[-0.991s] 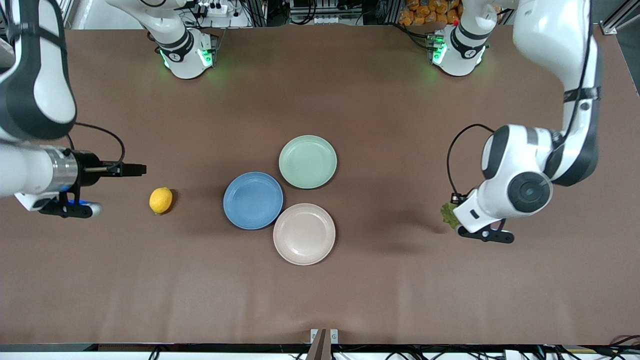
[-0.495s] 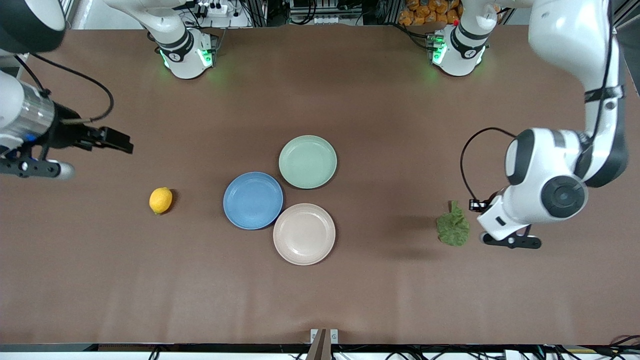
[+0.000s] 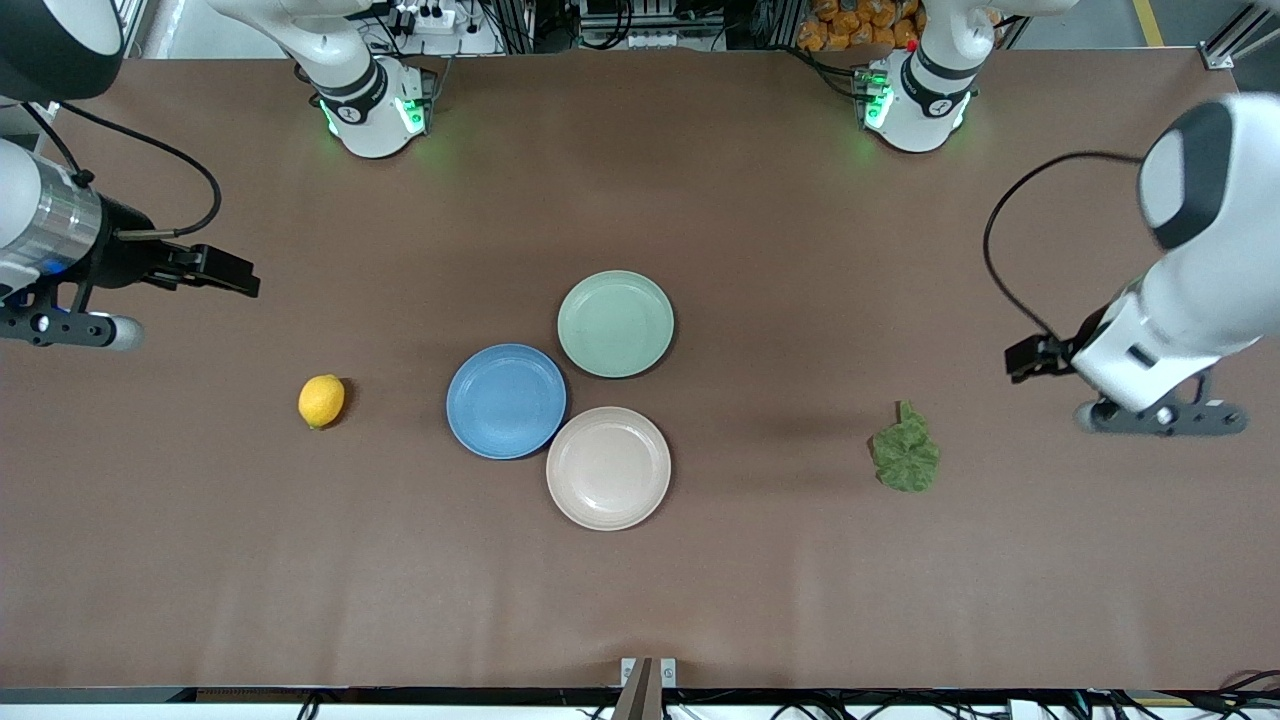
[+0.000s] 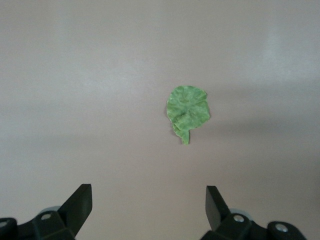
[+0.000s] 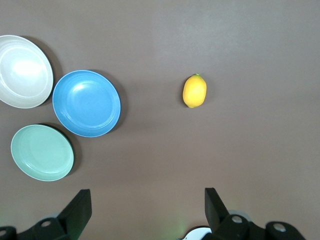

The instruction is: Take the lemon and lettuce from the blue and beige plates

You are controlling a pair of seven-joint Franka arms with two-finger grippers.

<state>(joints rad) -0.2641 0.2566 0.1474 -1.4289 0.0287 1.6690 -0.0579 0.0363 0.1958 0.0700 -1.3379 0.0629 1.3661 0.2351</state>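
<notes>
The lemon (image 3: 321,401) lies on the bare table toward the right arm's end, apart from the plates; it also shows in the right wrist view (image 5: 194,91). The lettuce (image 3: 906,459) lies flat on the table toward the left arm's end, and shows in the left wrist view (image 4: 187,112). The blue plate (image 3: 506,401) and the beige plate (image 3: 608,467) sit empty and touching at mid-table. My left gripper (image 4: 148,205) is open and empty, raised over the table beside the lettuce. My right gripper (image 5: 148,207) is open and empty, raised over the table near the lemon.
A pale mint-green plate (image 3: 615,323) sits empty, farther from the front camera than the other two plates and close to them. The arm bases (image 3: 372,105) stand along the table's back edge.
My left gripper has risen and drawn away from the lettuce, which now lies on the table. My right gripper has lifted away from the lemon toward its end of the table.
</notes>
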